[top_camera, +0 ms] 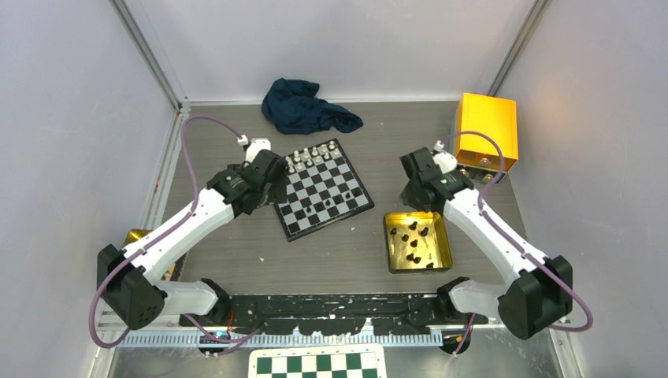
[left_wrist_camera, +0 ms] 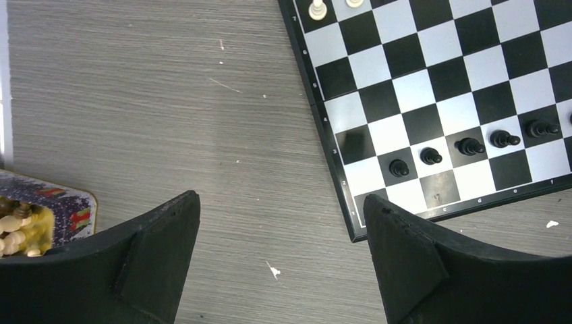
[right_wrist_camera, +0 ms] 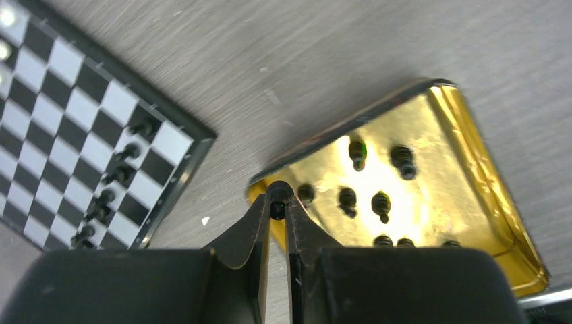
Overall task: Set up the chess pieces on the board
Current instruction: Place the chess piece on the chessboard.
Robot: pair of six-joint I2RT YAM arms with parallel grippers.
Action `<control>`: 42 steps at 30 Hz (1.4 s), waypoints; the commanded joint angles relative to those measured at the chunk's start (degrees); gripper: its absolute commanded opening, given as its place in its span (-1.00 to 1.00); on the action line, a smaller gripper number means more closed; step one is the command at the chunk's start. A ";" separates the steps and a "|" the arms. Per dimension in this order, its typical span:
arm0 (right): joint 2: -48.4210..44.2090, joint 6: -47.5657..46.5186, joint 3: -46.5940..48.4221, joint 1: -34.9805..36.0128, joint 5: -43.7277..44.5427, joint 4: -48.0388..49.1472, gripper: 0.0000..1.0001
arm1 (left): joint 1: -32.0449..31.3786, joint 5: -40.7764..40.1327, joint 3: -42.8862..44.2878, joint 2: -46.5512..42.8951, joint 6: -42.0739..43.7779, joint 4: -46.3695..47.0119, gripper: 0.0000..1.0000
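Observation:
The board (top_camera: 323, 187) lies mid-table, with silvery-white chess pieces (top_camera: 311, 155) in its far rows and several black ones (left_wrist_camera: 470, 145) in a row near its front edge. My left gripper (left_wrist_camera: 282, 198) is open and empty, above bare table just left of the board's near corner (left_wrist_camera: 357, 233); it also shows in the top view (top_camera: 272, 177). My right gripper (right_wrist_camera: 278, 199) is shut on a small black piece (right_wrist_camera: 277, 209), above the left corner of the gold tray (right_wrist_camera: 465, 135), which holds several loose black pieces (right_wrist_camera: 381, 202). The board shows at the left of the right wrist view (right_wrist_camera: 67, 115).
A dark blue cloth (top_camera: 307, 106) lies behind the board. A yellow box (top_camera: 486, 130) stands at the back right. A tin (left_wrist_camera: 40, 216) of pale wooden pieces sits at the left under my left arm. A green-and-white checkered board (top_camera: 317, 364) lies at the near edge.

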 commanded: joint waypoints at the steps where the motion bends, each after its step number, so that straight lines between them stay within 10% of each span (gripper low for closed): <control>1: 5.65 -6.64 8.01 6.17 -2.31 0.71 -0.99 | 0.71 -3.72 3.27 -3.75 0.55 -1.72 0.83; 24: 47.77 -20.19 48.59 29.21 -13.86 -1.27 -0.99 | 3.44 -12.78 8.79 -20.25 -2.99 -18.92 0.83; 42: 59.95 -25.10 61.30 34.14 -13.27 -5.36 -0.99 | 3.52 -12.29 7.91 -22.01 -3.36 -18.82 0.83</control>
